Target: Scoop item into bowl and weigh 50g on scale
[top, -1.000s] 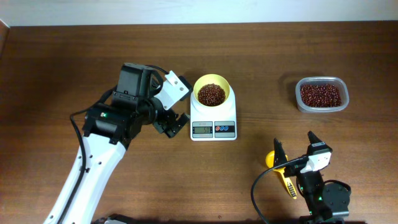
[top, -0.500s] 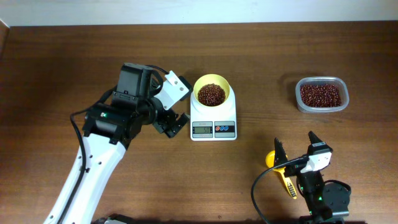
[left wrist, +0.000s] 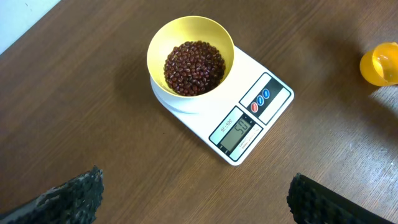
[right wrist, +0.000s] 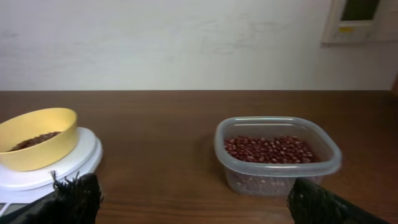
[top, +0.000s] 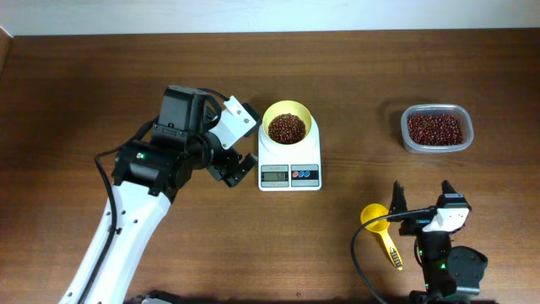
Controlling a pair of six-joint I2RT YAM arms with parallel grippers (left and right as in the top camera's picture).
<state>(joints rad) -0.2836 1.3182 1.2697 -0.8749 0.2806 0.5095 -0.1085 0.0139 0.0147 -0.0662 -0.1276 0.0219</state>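
While the bowl (top: 288, 127) of beans (left wrist: 194, 67) sits on the scale (top: 289, 171) toward the table's (top: 84, 76) far edge, the left claw (left wrist: 196, 186) hangs wide beside it, and the right claw (top: 422, 198) gapes empty near the near edge.

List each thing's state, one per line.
White digital scale: on, reads 50.
Round pale yellow plastic bowl: on scale, part filled.
Dark red-brown beans: heaped in bowl.
Clear plastic tub: lidless, holding beans.
Yellow plastic scoop: empty, on table.
Left gripper: jaws open, empty.
Right gripper: jaws open, empty.
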